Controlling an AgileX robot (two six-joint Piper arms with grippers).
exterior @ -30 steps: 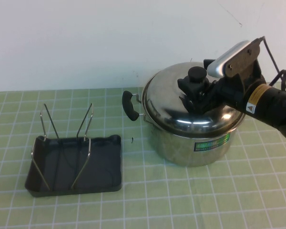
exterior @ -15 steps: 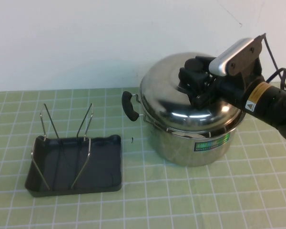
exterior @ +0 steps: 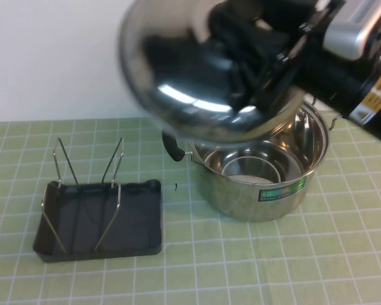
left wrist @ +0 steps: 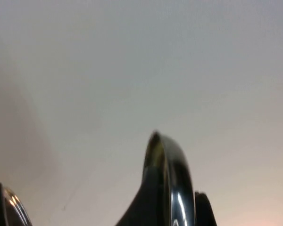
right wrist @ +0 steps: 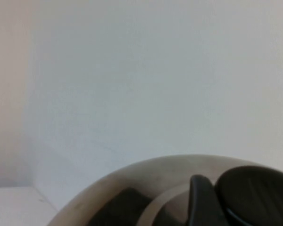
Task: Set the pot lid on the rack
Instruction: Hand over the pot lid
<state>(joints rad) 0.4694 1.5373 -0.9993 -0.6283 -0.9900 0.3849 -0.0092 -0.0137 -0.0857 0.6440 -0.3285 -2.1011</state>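
Wall: plain white painted wall (exterior: 57, 57) behind the table, smooth and unmarked apart from a thin dark hairline crack near its upper right; it also fills most of both wrist views (left wrist: 132, 61).
Table covering: pale green checked cloth with thin white grid lines (exterior: 241, 267), spread flat across the whole work surface.
Wall-table join: straight horizontal edge where the cloth meets the wall.
Light: soft, even and diffuse, with faint shadows on the cloth.

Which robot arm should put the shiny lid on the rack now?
The right one, probably. The right gripper already holds the pot lid by its knob, above the pot. The rack waits empty. The left gripper isn't over the table.
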